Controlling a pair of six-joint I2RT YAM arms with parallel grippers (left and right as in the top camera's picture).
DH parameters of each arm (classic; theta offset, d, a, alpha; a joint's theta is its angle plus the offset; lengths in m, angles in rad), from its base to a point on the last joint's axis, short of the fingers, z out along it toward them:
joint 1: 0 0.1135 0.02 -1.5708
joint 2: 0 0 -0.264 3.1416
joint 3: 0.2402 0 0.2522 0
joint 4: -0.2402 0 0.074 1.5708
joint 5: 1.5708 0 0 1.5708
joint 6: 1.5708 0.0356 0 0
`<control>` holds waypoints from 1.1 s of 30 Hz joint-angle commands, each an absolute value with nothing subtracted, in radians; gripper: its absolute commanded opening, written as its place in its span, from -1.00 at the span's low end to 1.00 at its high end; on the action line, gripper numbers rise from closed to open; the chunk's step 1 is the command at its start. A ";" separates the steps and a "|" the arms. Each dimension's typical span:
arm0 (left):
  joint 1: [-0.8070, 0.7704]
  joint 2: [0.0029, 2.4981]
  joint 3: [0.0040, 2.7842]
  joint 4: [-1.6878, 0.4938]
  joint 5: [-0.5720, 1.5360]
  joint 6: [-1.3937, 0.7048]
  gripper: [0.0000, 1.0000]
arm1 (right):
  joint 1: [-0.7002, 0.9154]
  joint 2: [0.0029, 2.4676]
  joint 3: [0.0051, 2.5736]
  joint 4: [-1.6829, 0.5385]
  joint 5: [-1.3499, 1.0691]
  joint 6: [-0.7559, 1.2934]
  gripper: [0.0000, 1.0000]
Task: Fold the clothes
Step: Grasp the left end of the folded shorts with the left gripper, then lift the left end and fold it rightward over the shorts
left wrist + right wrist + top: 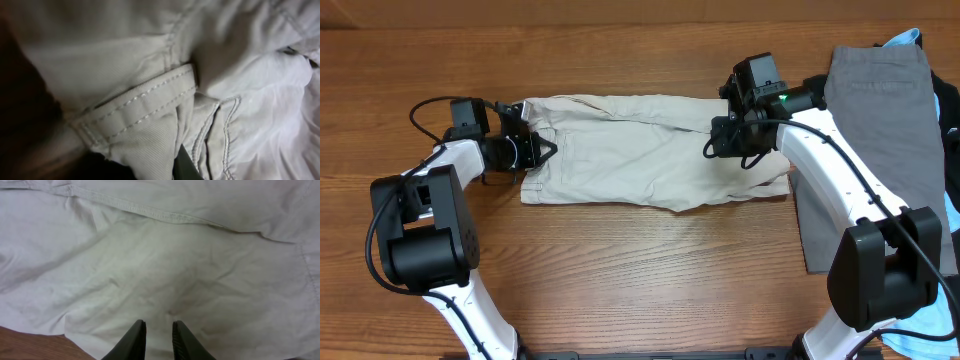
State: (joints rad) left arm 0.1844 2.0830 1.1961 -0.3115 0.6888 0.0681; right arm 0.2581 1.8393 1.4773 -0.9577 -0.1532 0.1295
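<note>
Clenching pale beige khaki cloth shorts (640,150) at waistband (140,105) with left gripper (542,150); calling for even, taut pulling. Right gripper holding nothing.

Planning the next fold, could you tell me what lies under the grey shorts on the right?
Past the grey shorts, at top and right, a light-blue garment peeks out beside a black garment. How far either reaches underneath is covered.
</note>
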 commanded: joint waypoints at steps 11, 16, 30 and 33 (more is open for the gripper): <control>0.262 1.842 1.351 -0.914 0.467 0.052 -0.92 | 0.263 1.843 1.493 -0.901 -0.200 0.309 -0.76; 0.262 1.732 1.403 -0.991 0.390 0.043 -0.92 | 0.263 1.861 1.493 -0.870 -0.185 0.331 -0.90; 0.270 1.692 1.729 -1.174 0.265 0.037 -0.92 | 0.271 1.957 1.468 -0.899 -0.284 0.342 -0.92; 0.270 1.692 1.779 -1.196 0.218 0.038 -0.92 | 0.280 1.957 1.465 -0.903 -0.283 0.341 -0.92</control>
